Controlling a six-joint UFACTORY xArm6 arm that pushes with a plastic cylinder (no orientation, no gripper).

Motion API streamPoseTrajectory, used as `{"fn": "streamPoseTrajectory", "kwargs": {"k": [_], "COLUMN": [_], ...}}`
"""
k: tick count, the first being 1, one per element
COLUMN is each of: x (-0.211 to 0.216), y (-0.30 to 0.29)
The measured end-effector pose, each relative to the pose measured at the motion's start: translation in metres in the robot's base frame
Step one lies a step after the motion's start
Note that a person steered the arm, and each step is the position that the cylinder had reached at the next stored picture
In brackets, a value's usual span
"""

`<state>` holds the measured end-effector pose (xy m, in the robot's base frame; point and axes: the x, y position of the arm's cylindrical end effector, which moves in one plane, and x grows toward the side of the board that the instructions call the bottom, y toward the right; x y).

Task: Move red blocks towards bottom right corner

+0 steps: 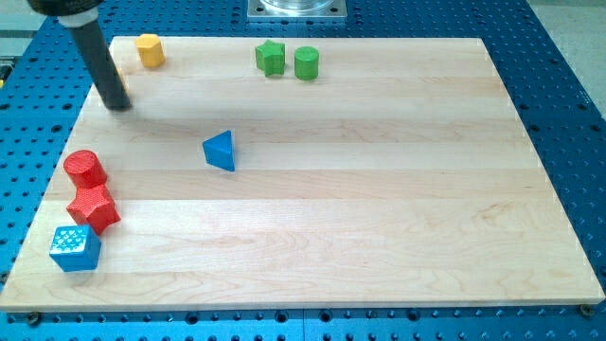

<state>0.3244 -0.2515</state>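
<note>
A red cylinder (85,170) stands near the board's left edge. A red star-like block (93,209) sits just below it, touching or nearly touching it. My dark rod comes down from the view's top left and my tip (117,103) rests on the board above the red cylinder, well apart from it. Nothing touches the tip.
A blue cube (75,248) sits at the bottom left, against the red star-like block. A blue triangular block (221,151) lies left of centre. A yellow block (150,49) is at the top left. A green star block (271,58) and a green cylinder (306,62) stand at the top centre.
</note>
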Motion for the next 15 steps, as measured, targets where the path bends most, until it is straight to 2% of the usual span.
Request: {"fn": "streamPoseTrajectory", "kwargs": {"k": [2, 3, 4, 5, 6, 8, 10, 11, 12, 13, 15], "x": [0.000, -0.052, -0.066, -0.037, -0.012, -0.001, 0.075, 0.056, 0.101, 0.150, 0.206], "y": [-0.035, -0.036, 0.008, -0.016, 0.004, 0.015, 0.046, 0.016, -0.049, -0.005, 0.194]}}
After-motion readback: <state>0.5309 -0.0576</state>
